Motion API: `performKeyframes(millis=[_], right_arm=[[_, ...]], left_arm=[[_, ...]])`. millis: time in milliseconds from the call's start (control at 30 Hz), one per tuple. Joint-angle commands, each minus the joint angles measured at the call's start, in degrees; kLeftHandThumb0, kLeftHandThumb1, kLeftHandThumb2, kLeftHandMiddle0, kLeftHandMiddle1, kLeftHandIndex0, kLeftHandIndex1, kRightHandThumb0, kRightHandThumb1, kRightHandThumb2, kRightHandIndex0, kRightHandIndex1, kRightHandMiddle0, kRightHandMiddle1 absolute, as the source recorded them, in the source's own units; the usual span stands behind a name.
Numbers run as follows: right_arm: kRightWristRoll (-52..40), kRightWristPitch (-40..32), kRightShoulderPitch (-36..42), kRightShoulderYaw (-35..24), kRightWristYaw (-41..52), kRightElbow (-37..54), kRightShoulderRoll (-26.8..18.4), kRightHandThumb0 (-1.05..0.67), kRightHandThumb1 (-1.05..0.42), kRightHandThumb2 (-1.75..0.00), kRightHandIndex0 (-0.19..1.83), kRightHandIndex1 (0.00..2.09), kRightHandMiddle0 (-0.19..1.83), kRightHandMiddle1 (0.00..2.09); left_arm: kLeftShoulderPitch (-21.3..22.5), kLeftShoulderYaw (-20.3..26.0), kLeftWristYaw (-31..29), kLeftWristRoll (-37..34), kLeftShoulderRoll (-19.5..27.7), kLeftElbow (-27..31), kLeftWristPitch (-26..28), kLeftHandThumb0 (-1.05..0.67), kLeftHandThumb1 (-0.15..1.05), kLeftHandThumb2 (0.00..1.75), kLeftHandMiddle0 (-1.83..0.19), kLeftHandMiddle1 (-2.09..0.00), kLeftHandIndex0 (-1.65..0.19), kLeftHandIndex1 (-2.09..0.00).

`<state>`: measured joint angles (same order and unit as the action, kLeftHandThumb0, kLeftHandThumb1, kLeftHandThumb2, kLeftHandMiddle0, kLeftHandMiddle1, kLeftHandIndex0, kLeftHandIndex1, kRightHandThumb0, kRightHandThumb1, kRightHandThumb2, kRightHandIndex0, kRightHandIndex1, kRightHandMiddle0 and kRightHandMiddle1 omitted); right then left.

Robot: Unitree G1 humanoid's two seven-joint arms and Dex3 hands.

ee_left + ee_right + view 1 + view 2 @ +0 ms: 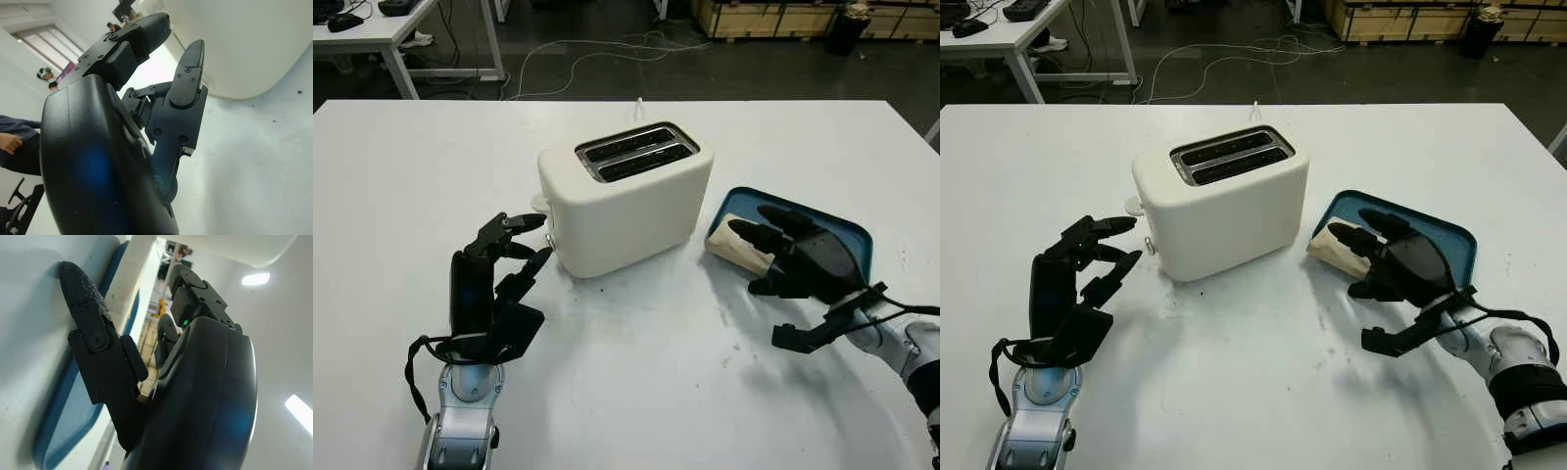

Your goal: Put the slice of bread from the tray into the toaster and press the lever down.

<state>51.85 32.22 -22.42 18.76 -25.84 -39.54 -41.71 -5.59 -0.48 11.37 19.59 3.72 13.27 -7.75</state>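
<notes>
Nearest to us, our left hand (504, 269) is held above the white table (636, 392), near left, just beside the lever end of the toaster (626, 201). It holds nothing and is open, fingertips pointing toward the toaster's end wall without touching it, as far as we can tell.

To the right, our right hand (798, 257) is over the blue tray (847, 240), its fingers laid over the slice of bread (732, 245), which lies at the tray's left end, closest to the toaster. The fingers have not closed on the slice; the thumb seems to sit below its near edge, on the tray.

Farther back, the toaster's two slots (634, 152) face up and look empty.

Our worry from here is the grip: if the thumb fails to get under the slice, the bread may slide along the tray or tip out as we lift. A tilted slice could also catch on the slot's rim. And our left hand, so close, could shove the toaster when it reaches for the lever.

We read no brand, label or writing anywhere.
</notes>
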Motion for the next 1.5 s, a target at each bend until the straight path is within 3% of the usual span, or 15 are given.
performKeyframes(millis=[0,267,600,633,733,800,833,900,933,967,1000,1067,1200,1333,1467], right_arm=[[-1.0,-2.0,0.7,-0.1,2.3,2.0,-1.0,-0.65,-0.71,0.0,0.36,0.03,0.4,0.02],[-1.8,-8.5,1.6,0.1,13.8,6.3,-1.2,-0.57,-0.73,-0.01,0.38,0.05,0.41,0.02],[0.6,-15.6,1.8,1.9,15.8,8.3,-0.7,-0.47,-0.8,-0.03,0.46,0.12,0.49,0.05],[1.0,-16.3,1.9,2.2,15.4,8.6,-0.7,-0.47,-0.83,-0.02,0.48,0.18,0.52,0.07],[3.2,-17.7,1.9,3.2,10.9,8.1,-0.6,-0.44,-0.88,0.0,0.5,0.62,0.7,0.15],[5.1,-18.4,1.7,4.2,5.9,6.9,-0.4,-0.44,-0.88,0.0,0.6,1.13,0.85,0.23],[5.9,-18.9,1.7,4.7,4.2,6.5,-0.4,-0.46,-0.9,-0.01,0.66,1.43,0.94,0.33],[6.9,-19.6,1.7,5.4,2.5,6.3,-0.4,-0.47,-0.91,-0.02,0.71,1.66,0.83,0.77],[7.1,-19.8,1.6,5.7,2.0,6.2,-0.4,-0.48,-0.92,-0.05,0.76,1.71,0.74,1.12],[7.3,-19.9,1.4,6.0,1.0,5.8,-0.4,-0.49,-0.92,-0.07,0.79,1.73,0.69,1.35],[7.4,-19.9,1.3,6.4,0.1,5.5,-0.4,-0.51,-0.92,-0.08,0.81,1.74,0.67,1.51],[7.5,-20.0,1.1,6.8,-0.7,5.1,-0.5,-0.53,-0.92,-0.12,0.83,1.74,0.65,1.62],[7.6,-19.5,0.6,7.5,-1.7,4.3,-0.7,-0.58,-0.92,-0.17,0.87,1.75,0.62,1.73],[7.0,-18.4,0.2,7.8,-3.3,3.6,-0.8,-0.58,-0.92,-0.17,0.78,1.75,0.65,1.47],[6.6,-17.3,-0.3,8.0,-4.6,2.7,-0.9,-0.58,-0.92,-0.16,0.77,1.75,0.65,1.49]], left_arm=[[-0.2,0.1,-0.6,-0.5,0.2,1.3,0.2,-0.25,0.92,0.16,-0.59,-1.3,-0.64,-0.61],[-0.6,0.3,-1.8,-1.5,0.1,2.6,0.2,-0.24,0.92,0.18,-0.57,-1.31,-0.64,-0.62],[-0.6,0.4,-2.1,-1.6,0.3,3.1,0.4,-0.25,0.92,0.18,-0.56,-1.32,-0.63,-0.63],[-0.5,0.5,-2.1,-1.7,0.4,3.1,0.3,-0.25,0.92,0.18,-0.56,-1.32,-0.64,-0.63],[-0.4,0.6,-2.1,-1.8,0.3,2.9,0.1,-0.25,0.92,0.17,-0.57,-1.32,-0.64,-0.64],[-0.4,0.7,-2.3,-2.0,0.3,2.9,0.1,-0.25,0.92,0.17,-0.57,-1.32,-0.64,-0.64],[-0.4,0.7,-2.4,-2.0,0.3,2.9,0.2,-0.26,0.92,0.18,-0.56,-1.31,-0.63,-0.64],[-0.4,0.7,-2.5,-1.7,0.4,3.0,0.4,-0.26,0.92,0.18,-0.56,-1.31,-0.63,-0.64],[-0.4,0.7,-2.6,-1.6,0.4,3.0,0.4,-0.26,0.92,0.18,-0.56,-1.3,-0.63,-0.64],[-0.4,0.7,-2.6,-1.6,0.3,3.0,0.3,-0.26,0.92,0.18,-0.56,-1.3,-0.63,-0.64],[-0.3,0.7,-2.6,-1.5,0.4,2.9,0.2,-0.26,0.92,0.18,-0.56,-1.3,-0.63,-0.64],[-0.2,0.7,-2.5,-1.4,0.3,2.9,0.2,-0.26,0.92,0.17,-0.57,-1.3,-0.63,-0.64],[-0.2,0.7,-2.6,-1.6,0.3,2.7,-0.1,-0.26,0.92,0.17,-0.56,-1.31,-0.63,-0.65],[-0.4,0.5,-2.6,-1.3,0.2,2.9,0.4,-0.26,0.92,0.17,-0.56,-1.32,-0.63,-0.65],[-0.5,0.4,-2.2,-0.8,0.1,2.7,0.1,-0.25,0.92,0.18,-0.57,-1.32,-0.63,-0.65]])
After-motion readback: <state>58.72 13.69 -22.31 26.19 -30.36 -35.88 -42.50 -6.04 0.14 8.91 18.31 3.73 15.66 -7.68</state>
